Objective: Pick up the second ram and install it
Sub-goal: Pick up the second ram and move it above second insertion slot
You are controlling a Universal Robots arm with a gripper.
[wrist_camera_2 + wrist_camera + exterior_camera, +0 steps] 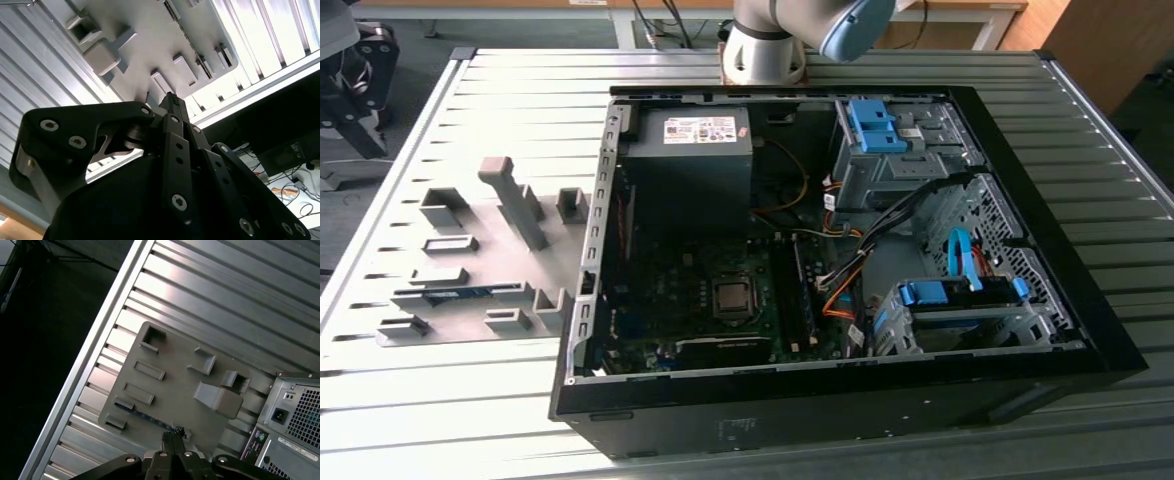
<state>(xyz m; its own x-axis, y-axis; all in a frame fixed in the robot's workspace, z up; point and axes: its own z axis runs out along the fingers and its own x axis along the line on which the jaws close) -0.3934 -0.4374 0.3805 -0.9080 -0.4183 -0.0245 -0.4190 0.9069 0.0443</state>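
**Gripper [172, 434] high over the holder plate [175, 370], second ram [145, 415] not yet lifted**

Closest to my wrist cameras are the fingers [176, 145]. They look drawn together, with nothing between them. Well below them, the second ram rests between gray blocks on the holder plate. The plate lies on the slatted tabletop [440, 400], just beside the open computer case [854, 400], on the exterior view's left. Nothing touches the stick, and I judge the gripper to be hanging clear above it. By my reading the task has barely begun. The pickup, the carry to the case and the seating on the motherboard [707, 270] all remain. I cannot tell from here whether a neighbouring memory slot is already filled.
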